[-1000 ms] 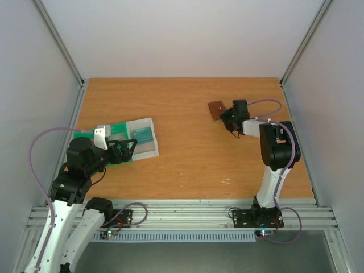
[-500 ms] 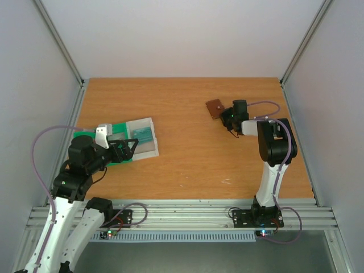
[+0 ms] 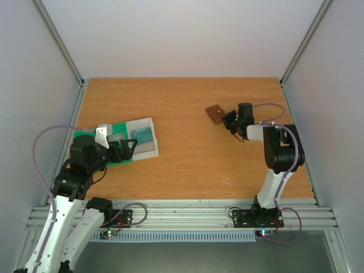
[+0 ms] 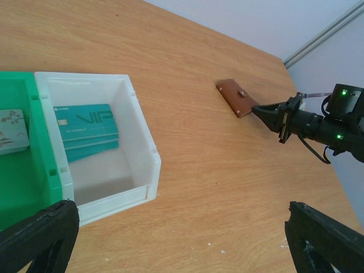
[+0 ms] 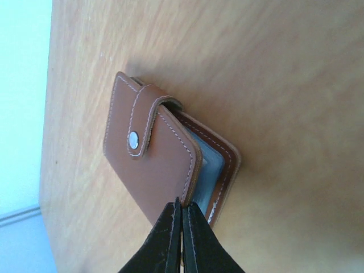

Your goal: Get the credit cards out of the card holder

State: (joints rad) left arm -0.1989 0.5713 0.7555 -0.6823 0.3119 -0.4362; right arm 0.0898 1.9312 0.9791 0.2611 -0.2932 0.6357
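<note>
Shifted card holder point(image 5: 162, 156) at end effector point(image 5: 181, 206)

Lab cell, aluminium frame point(image 3: 62, 42), white panels point(image 3: 182, 34)

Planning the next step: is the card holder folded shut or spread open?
Folded shut: the snap tab wraps over the card holder; only a sliver of grey-blue lining shows.
</note>
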